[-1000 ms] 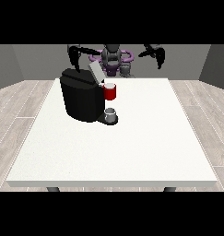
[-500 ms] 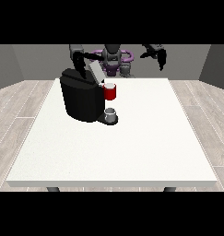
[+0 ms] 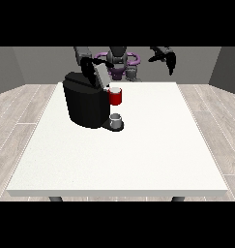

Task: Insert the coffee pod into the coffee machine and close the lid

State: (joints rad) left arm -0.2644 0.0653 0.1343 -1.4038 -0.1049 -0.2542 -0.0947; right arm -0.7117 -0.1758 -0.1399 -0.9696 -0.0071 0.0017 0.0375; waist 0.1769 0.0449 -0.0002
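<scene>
The black coffee machine (image 3: 85, 104) stands on the left half of the white table (image 3: 153, 145). Its lid (image 3: 97, 76) is tilted up and open. A red brew head (image 3: 116, 98) sticks out at its front, with a pale top that may be the pod. A small grey cup (image 3: 116, 120) sits on the base below it. The hand at the view's left (image 3: 87, 63) is against the upper back of the lid, dark on dark. The hand at the view's right (image 3: 169, 60) hangs in the air beyond the table's far edge with relaxed fingers, holding nothing.
The robot's torso (image 3: 120, 62) with purple parts is behind the table's far edge. The table's far edge runs just behind the machine.
The hand at the view's right has stayed almost where it was. The hand at the view's left has moved right and lower, up to the raised lid.
</scene>
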